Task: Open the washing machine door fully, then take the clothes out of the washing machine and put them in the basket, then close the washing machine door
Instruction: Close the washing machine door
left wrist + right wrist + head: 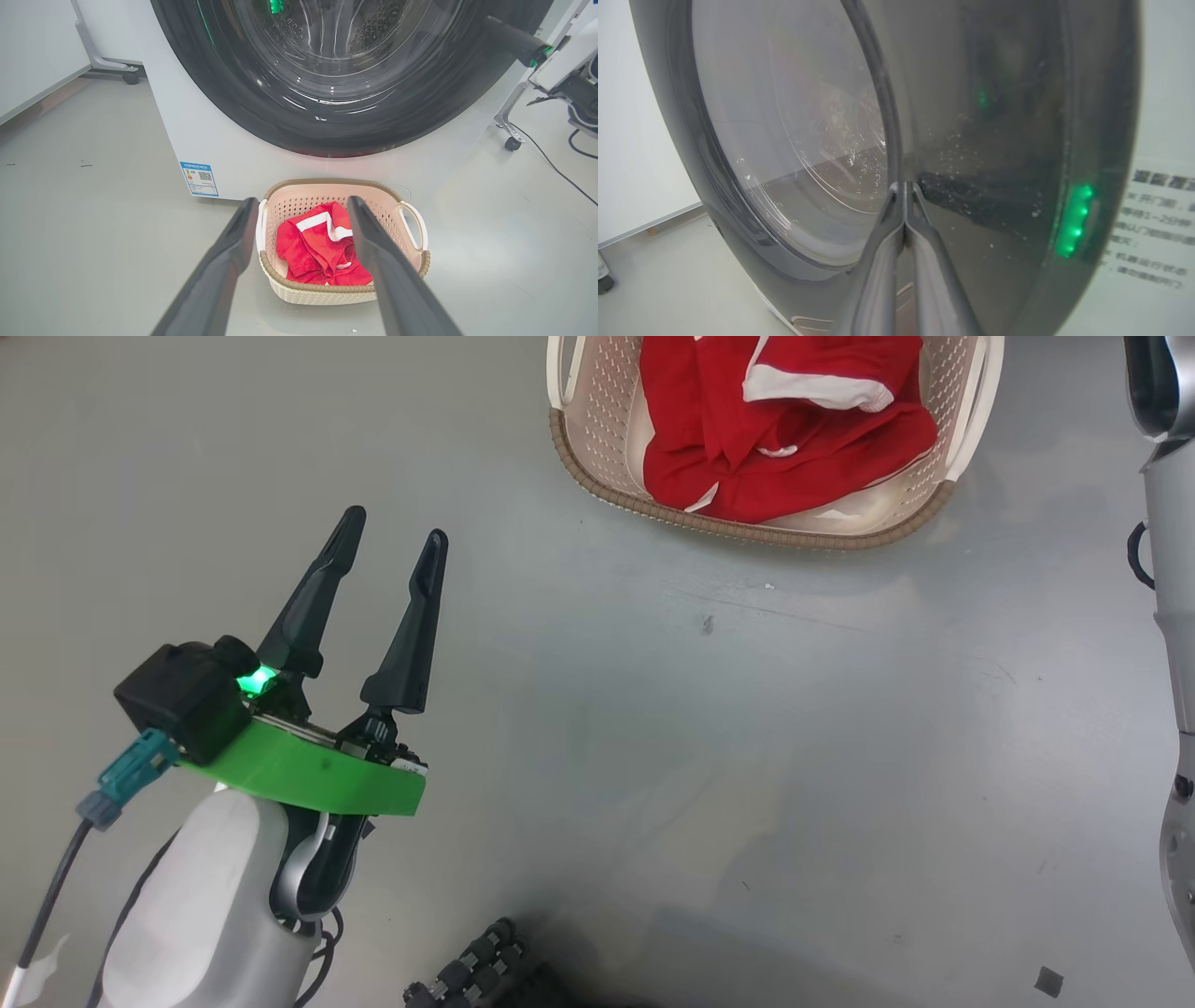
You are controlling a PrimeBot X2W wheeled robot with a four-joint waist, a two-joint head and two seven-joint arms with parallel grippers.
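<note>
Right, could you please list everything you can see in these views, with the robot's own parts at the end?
washing machine: one, white, behind the basket.
washing machine door: one, glossy black rim with clear glass, on the machine's front.
sticker: one, blue, low on the machine's front.
basket: one, cream with a brown rim, on the floor before the machine.
clothes: count unclear, red with white trim, bundled in the basket.
wheeled frame legs: two, pale with black castors, either side of the machine.
notice: one, white with printed text, beside the door.
floor: one, grey, underfoot.
left hand: one, dark fingers, open, pointing towards the basket.
right hand: one, dark fingers, shut, tips at the door.
</note>
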